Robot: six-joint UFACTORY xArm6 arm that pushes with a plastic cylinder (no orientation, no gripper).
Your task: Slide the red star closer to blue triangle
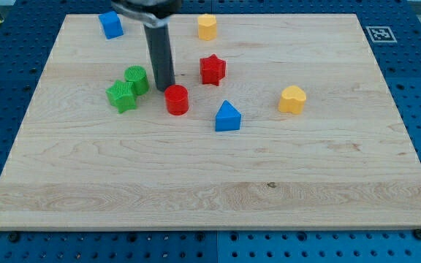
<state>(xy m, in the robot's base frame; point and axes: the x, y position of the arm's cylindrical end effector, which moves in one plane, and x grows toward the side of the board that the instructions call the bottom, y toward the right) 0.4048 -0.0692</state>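
Note:
The red star lies on the wooden board, above and a little left of the blue triangle; a gap separates them. My tip stands left of the red star, just above and left of the red cylinder and right of the green cylinder. The rod rises from the tip to the view's top.
A green star touches the green cylinder at its lower left. A blue block sits at the top left, a yellow block at the top middle, and a yellow heart-like block at the right.

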